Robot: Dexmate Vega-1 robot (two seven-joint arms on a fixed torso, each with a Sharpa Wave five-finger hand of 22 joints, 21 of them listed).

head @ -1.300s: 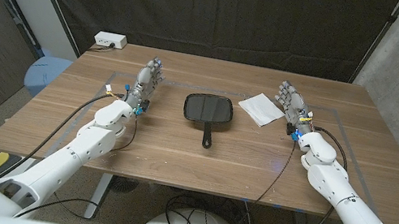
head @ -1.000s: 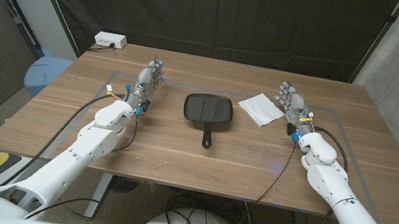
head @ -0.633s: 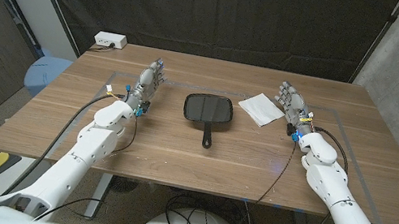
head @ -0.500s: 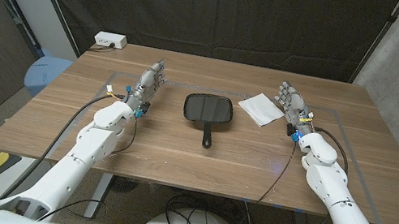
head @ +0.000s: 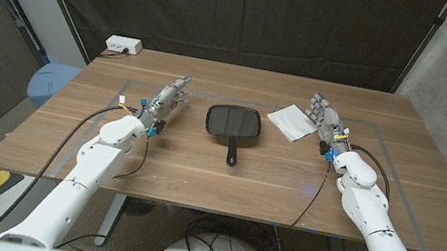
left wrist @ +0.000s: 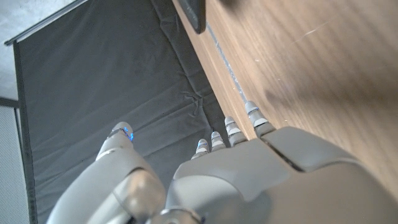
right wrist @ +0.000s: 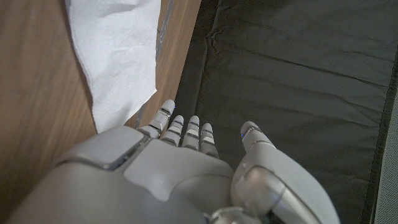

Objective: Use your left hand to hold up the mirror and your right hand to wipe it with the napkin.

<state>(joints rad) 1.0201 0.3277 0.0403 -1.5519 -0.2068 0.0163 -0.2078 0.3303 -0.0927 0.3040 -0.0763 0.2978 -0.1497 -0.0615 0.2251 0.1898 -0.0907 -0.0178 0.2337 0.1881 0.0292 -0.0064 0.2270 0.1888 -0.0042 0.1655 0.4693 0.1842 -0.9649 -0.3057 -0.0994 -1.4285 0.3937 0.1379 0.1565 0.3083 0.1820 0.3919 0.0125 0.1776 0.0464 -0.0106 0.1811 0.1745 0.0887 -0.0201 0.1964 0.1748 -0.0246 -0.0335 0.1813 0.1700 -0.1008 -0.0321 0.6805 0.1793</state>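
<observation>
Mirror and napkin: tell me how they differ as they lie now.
The mirror is black with a handle pointing toward the robot; the napkin is white, flat paper with no handle. The mirror lies at the table's middle, between the hands; the napkin lies to its right, just beside the right hand. The left hand stands apart from the mirror. Both lie flat on the table, unheld.

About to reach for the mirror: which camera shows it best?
The head view: the whole black hand mirror lies flat on the table, handle toward the robot. The left wrist view catches just a dark corner; the right wrist view shows the napkin instead.
</observation>
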